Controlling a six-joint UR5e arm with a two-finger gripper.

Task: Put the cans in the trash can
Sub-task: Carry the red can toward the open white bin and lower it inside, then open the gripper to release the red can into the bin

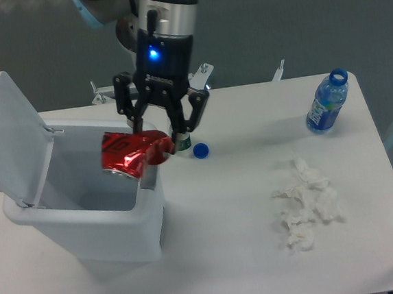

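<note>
The dented shiny red can point(130, 155) hangs in my gripper point(159, 140), which is shut on its right end. The can is held over the right part of the open white trash can point(86, 218), just inside its right rim, above the opening. The bin's flat lid point(8, 136) stands raised at the left. Its grey front latch point(149, 177) is partly covered by the can.
A small clear bottle point(182, 147) is mostly hidden behind my gripper, with a blue cap point(200, 150) beside it on the table. A blue-labelled bottle point(327, 102) stands at the far right. A white tissue wad point(306, 203) lies at the right front.
</note>
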